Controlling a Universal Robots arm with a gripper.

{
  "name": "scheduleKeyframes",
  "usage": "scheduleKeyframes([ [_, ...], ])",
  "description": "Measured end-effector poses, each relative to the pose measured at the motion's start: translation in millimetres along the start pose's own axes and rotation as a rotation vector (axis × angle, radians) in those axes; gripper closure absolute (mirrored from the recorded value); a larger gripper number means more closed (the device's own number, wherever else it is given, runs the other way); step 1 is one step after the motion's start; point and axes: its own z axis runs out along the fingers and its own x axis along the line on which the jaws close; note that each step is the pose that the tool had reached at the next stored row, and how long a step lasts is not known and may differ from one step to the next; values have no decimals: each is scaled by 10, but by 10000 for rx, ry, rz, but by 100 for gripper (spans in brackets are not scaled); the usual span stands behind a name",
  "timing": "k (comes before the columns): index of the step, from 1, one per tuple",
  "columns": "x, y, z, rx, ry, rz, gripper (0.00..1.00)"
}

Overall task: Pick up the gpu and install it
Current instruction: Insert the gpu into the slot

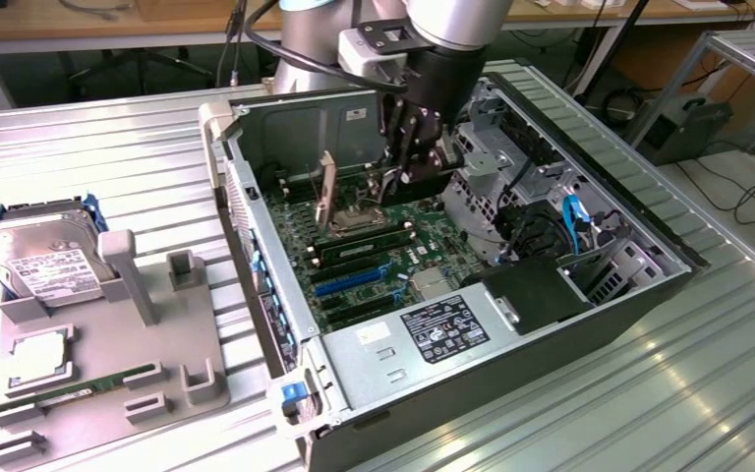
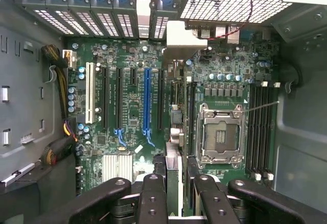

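Observation:
My gripper (image 1: 411,172) reaches down into the open computer case (image 1: 240,177), above the green motherboard (image 1: 391,251). In the wrist view the fingers (image 2: 152,196) are shut on the gpu (image 2: 173,165), a thin dark card seen edge-on. The card runs from the gripper (image 2: 173,196) toward the case's rear slot openings, and its silver bracket (image 2: 177,38) sits at that end. It lies parallel to the expansion slots, beside the black slot (image 2: 160,99) and the blue slot (image 2: 147,99). In the exterior view the gpu's bracket (image 1: 329,182) stands upright at the exterior view's left of the gripper.
The open CPU socket (image 2: 219,137) and RAM slots (image 2: 260,127) lie beside the card. A power supply (image 1: 443,329) and drive cage with cables (image 1: 535,197) crowd the case. Outside, a grey fixture (image 1: 154,364) holds a hard drive (image 1: 36,251), a CPU (image 1: 39,352) and a RAM stick (image 1: 76,385).

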Motion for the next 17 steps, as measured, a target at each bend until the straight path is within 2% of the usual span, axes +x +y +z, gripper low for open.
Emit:
scheduleKeyframes([
  [17, 67, 2, 13, 0, -1, 0, 74],
])
